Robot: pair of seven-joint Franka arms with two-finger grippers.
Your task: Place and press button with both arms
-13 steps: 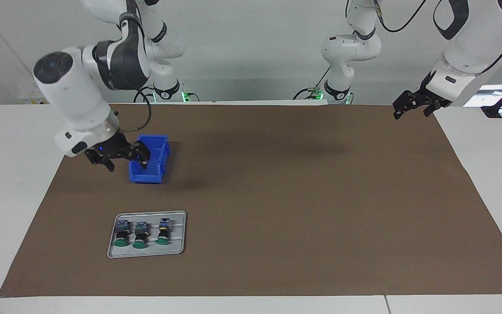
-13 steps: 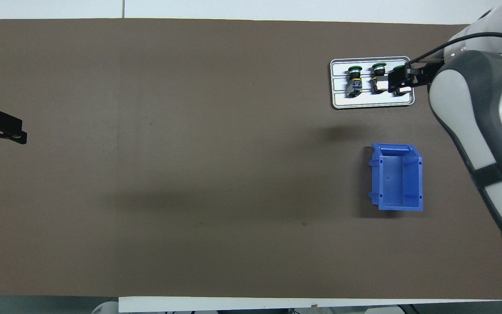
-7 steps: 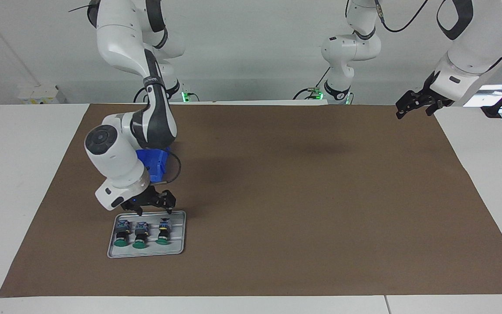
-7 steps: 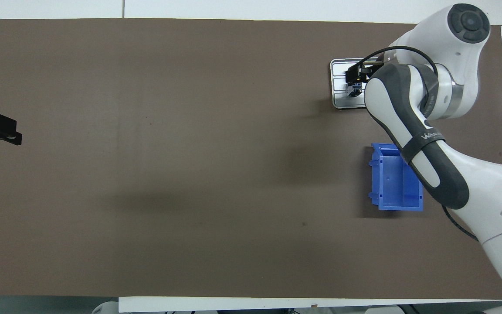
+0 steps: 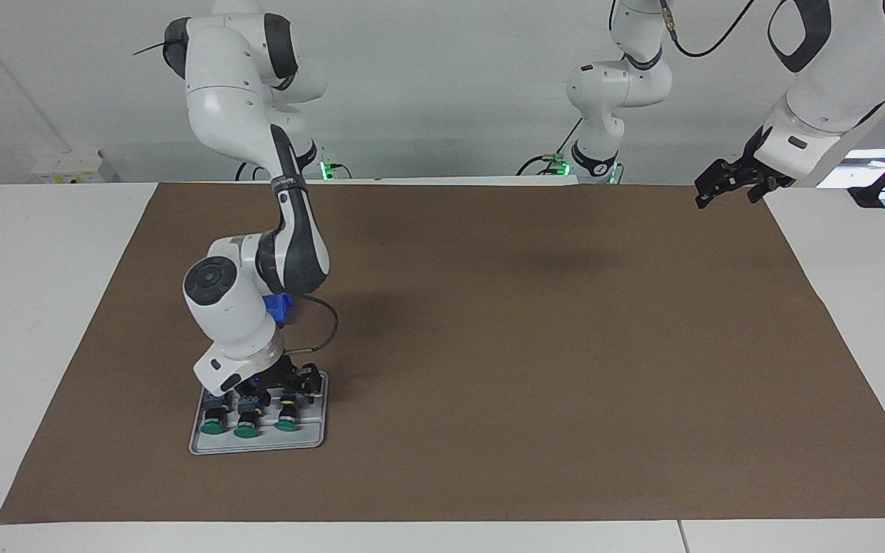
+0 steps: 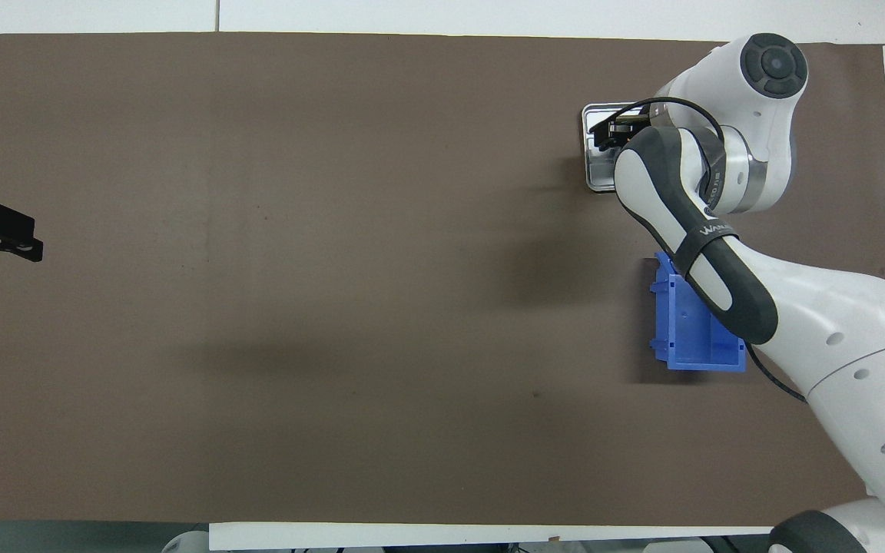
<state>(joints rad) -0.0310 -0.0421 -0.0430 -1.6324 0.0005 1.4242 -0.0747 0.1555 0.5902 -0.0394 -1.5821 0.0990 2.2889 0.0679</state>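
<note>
Buttons (image 5: pixel 286 411) lie in a row of three on the grey tray (image 5: pixel 312 439) (green caps at six o'clock in the facing view). Right gripper (image 5: pixel 283 382) is down at them; whether its fingers pinch one I cannot tell. Left gripper (image 5: pixel 727 183), fingers spread, waits over the bench (image 5: pixel 527 346) edge.

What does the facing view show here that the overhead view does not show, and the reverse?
Only the facing view shows the three green-capped buttons in a row on the grey tray, with the right gripper down at their rear ends; it also shows both arm bases. Only the overhead view shows the inside of the blue bin, which the right arm almost hides in the facing view. Both show the brown mat and the left gripper waiting, open, at its own end.
</note>
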